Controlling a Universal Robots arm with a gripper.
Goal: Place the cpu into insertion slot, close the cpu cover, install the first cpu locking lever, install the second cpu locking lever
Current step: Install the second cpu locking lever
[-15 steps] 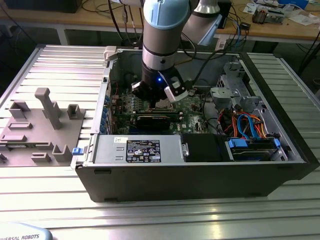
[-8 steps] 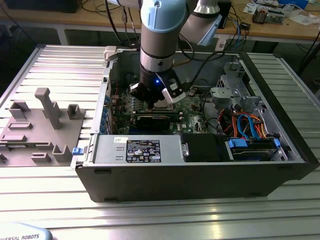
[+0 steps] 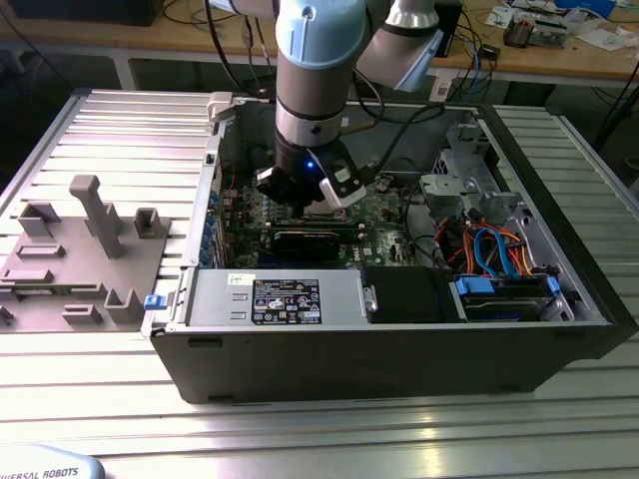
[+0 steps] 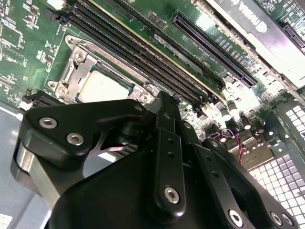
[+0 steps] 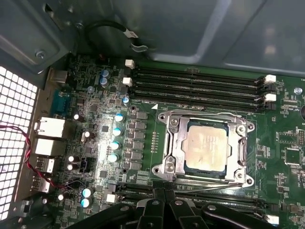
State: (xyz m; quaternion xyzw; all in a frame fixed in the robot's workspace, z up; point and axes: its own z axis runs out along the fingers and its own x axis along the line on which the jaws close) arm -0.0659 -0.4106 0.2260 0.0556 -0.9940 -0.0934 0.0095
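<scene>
Hovering low inside the open computer case [image 3: 399,344], my gripper [image 3: 318,200] is hanging just over the green motherboard [image 5: 119,143], at the edge of the socket. Its black fingers [image 4: 164,119] are lying pressed together with no gap between them and nothing held, as the second wrist view is showing; in the first wrist view the linkage is sitting just beside the socket's frame.

The cpu [image 5: 206,149] is sitting seated in the socket, its silvery-grey top showing through the square opening of the cpu cover [image 5: 174,148]. The cpu cover is lying flat down around the chip, framing it on all sides. A thin locking lever [image 5: 209,189] is running along the socket edge nearest my fingers; whether it is hooked under its catch I cannot tell.

Four long black memory slots [image 5: 195,86] are lying beside the socket, on the side away from my fingers. In the exterior view, a grey fixture tray [image 3: 80,249] is resting on the ribbed metal table [image 3: 319,429], right beside the case toward the exterior view's left
</scene>
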